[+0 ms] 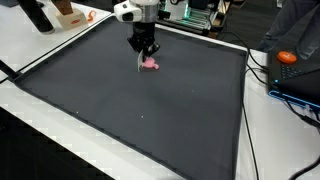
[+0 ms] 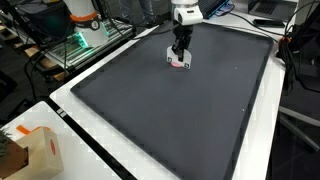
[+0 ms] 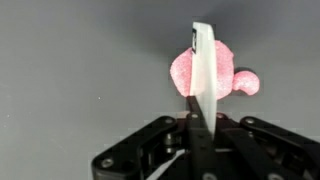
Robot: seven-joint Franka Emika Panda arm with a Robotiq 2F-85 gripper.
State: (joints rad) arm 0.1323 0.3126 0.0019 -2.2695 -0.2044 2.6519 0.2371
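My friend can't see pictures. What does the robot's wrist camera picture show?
The robot's gripper, at the bottom edge, pinches a thin white piece that stands on edge. Right behind it, a small pink lumpy thing lies on a plain dark grey mat.

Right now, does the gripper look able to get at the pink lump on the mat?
Likely yes to reach: the gripper hangs just above the pink lump, nothing else near it on the mat. But the jaws seem shut on a white strip, so a grasp looks blocked.
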